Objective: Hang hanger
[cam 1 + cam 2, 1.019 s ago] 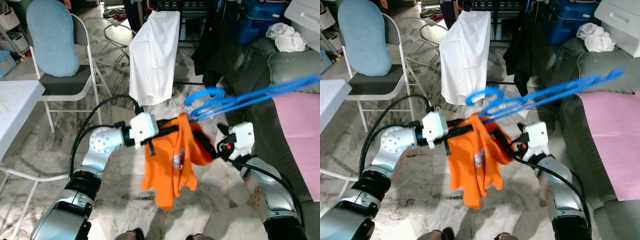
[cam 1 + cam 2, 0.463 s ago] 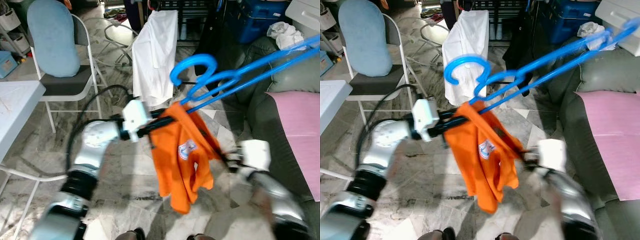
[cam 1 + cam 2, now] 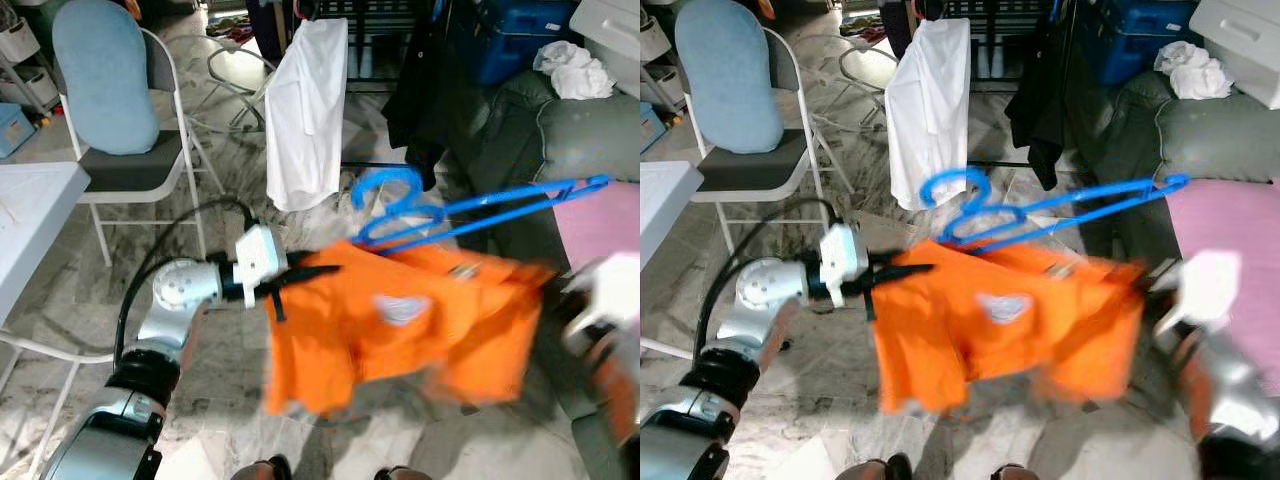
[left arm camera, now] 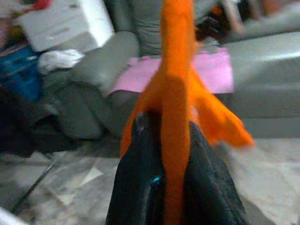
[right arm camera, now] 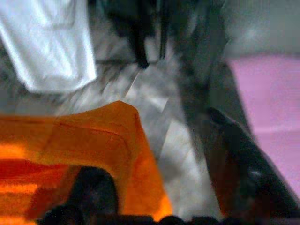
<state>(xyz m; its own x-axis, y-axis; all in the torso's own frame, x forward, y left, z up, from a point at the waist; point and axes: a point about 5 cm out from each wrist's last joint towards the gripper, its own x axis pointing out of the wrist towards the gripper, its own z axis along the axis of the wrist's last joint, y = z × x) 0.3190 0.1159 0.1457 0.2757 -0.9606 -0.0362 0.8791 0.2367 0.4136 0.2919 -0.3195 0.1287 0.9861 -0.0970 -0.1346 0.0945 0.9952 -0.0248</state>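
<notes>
- Stretching across mid-scene: orange shirt, spread wide between the two arms, blurred toward the right edge.
- Left gripper: jaws pressed together, pinching the left edge of the orange shirt; fabric runs between the two black fingers in the left wrist view.
- Right gripper: at the right end of the orange shirt; heavily blurred in both eye views. Jaw state: cannot tell. One dark finger beside the orange fabric in the right wrist view, contact unclear.
- Blue hanger: just above the top edge of the orange shirt, hook toward the left, long bars slanting up toward the right. Contact with the fabric near the collar area; exact seating cannot be told.
- White shirt: hanging from a dark rack at the far centre, well apart from the orange shirt.
- Dark garment: hanging just right of the white shirt.
- Folding chair with pale blue cushion: far left.
- White tabletop: left edge of scene, near the chair.
- Grey sofa: right side, carrying a pink cloth and a crumpled white cloth.
- Marble floor: below the arms.
</notes>
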